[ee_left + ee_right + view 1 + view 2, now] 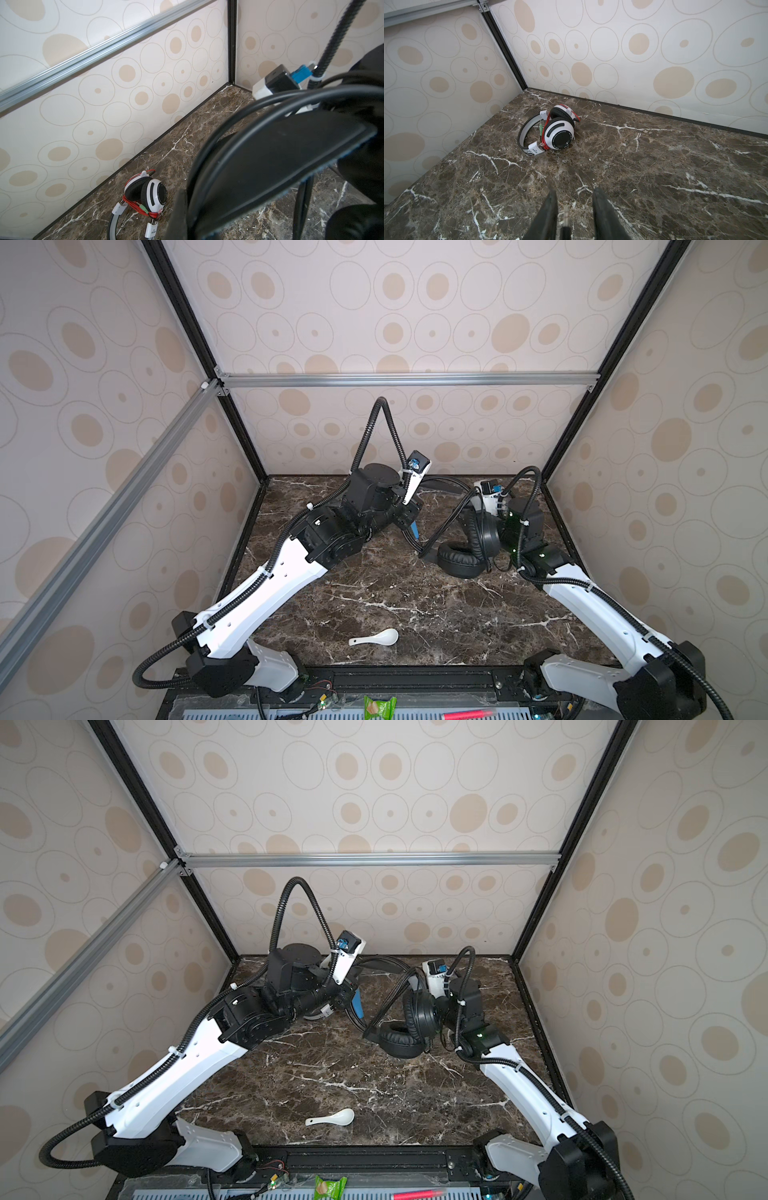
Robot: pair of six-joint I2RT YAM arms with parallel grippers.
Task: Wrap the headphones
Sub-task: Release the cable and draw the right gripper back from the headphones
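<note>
While your left gripper (415, 536) holds black headset (448, 521), fingers around part of it, your right gripper (575, 191) shows fingers spread, metal jack plug (566, 213) standing in gap. Black headset (459, 562) sits right of centre in both top views: one ear cup hanging above marble table (374, 593), other upright beside right wrist. White headset (556, 131), red cord (544, 135) wound round it, lies near far left corner. White spoon (376, 638) lower centre.

Circle-patterned beige walls (415, 323) enclose a dark marble tabletop (395, 593).
</note>
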